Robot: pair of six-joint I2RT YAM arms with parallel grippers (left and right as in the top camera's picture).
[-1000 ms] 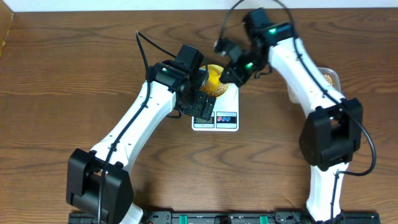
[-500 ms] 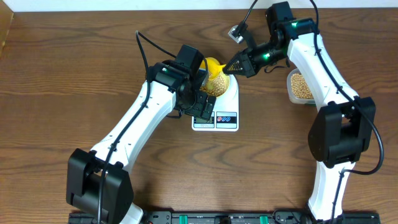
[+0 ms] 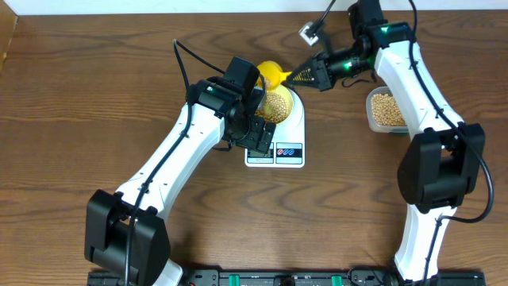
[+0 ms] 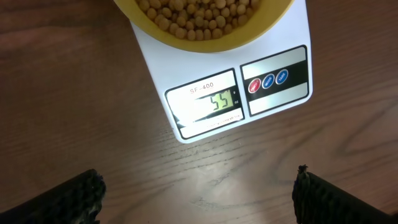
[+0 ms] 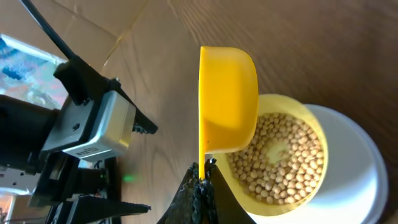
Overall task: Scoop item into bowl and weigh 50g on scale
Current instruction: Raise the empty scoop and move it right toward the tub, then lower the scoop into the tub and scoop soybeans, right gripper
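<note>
The white scale stands mid-table with the pale yellow bowl of tan beans on its platform. In the left wrist view the scale's display reads 55. My right gripper is shut on the handle of the bright yellow scoop, also seen in the right wrist view, held just above the bowl's far rim. My left gripper is open and empty, hovering over the table just in front of the scale.
A clear plastic tub of beans stands to the right of the scale, under my right arm. My left arm crosses the table's left middle. A camera-like box shows in the right wrist view.
My right gripper has lifted the scoop up and back from the bowl toward the far side. The tub is still partly covered. My left arm has not moved.
</note>
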